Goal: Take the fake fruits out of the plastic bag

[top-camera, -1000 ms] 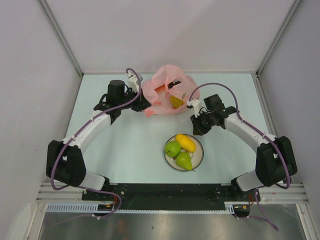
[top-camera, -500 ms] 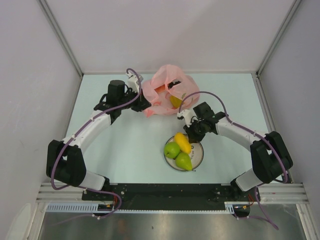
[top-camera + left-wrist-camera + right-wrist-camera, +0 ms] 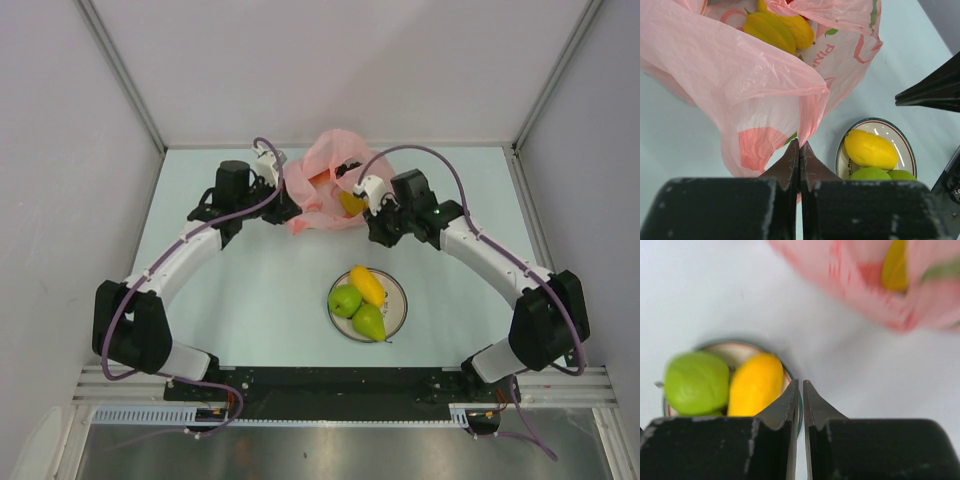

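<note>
3 fruits [image 3: 368, 286] on plate [image 3: 396, 306]; left fingers [image 3: 788, 168] pinch bag [image 3: 335, 160], right fingers [image 3: 785, 409] clenched.

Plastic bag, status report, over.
Left gripper shut on plastic bag; right gripper shut, empty. Yellow fruits inside bag; apple, pear, mango on plate. Nothing in the way.

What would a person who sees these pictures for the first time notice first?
The pink plastic bag at the far middle of the table, with yellow fruits showing in its mouth; the jaws of the left arm are shut on its left side. Nearer, a plate holds a green apple, a yellow mango and a green pear.
</note>
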Motion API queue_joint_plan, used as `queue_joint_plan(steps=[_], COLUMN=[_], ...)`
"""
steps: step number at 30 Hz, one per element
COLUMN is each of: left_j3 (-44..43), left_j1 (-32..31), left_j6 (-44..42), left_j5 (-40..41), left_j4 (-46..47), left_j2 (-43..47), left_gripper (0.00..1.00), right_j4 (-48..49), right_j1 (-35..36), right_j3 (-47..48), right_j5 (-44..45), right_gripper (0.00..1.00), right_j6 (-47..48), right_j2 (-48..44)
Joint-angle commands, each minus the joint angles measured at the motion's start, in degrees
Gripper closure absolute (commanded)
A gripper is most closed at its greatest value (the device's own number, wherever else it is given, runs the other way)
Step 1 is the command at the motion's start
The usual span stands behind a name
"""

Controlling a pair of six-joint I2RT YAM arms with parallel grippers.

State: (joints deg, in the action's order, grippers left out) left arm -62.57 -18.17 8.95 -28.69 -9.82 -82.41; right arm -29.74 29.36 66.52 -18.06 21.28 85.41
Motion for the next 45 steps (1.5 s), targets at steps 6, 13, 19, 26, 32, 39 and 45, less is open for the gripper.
queue_joint_plan(steps=[6,13,19,26,32,39,45], left_j3=[2.71,5.08,7.19,6.85,4.56,4.47,4.03], left_j1=[0.07,0.16,-0.02,-1.60,-3.27,-3.27,-3.27], left_j6=[-1.13,-1.30,-3.23,-3.06,-4.38,-5.35,-5.70], left_j5=[-1.19,-1.20,-1.63,-2.86,-2.95,-2.07,-1.90], left_j4=[0.86,1.39,1.65,2.01,0.77,0.51,0.77], left_j2=[4.54,7.87,10.25,8.33,7.09,7.35,7.35], left_gripper=[1.00,1.00,1.00,1.00,1.00,0.99,1.00], right_j4=[11.81,9.09,6.27,12.68,13.83,16.54,24.28], right_j1=[3.07,1.49,-0.36,-2.29,-3.79,-5.19,-9.76], right_j3=[23.86,31.58,8.68,7.91,17.57,27.68,29.54], right_j5=[-1.99,6.72,5.94,10.84,10.77,19.97,32.38], right_gripper=[0.90,0.94,0.96,0.96,0.95,0.92,0.97], right_j6=[-9.84,-1.26,-1.42,-0.37,0.08,3.06,7.99], right_j2=[15.03,30.96,17.10,14.87,22.08,31.92,34.57])
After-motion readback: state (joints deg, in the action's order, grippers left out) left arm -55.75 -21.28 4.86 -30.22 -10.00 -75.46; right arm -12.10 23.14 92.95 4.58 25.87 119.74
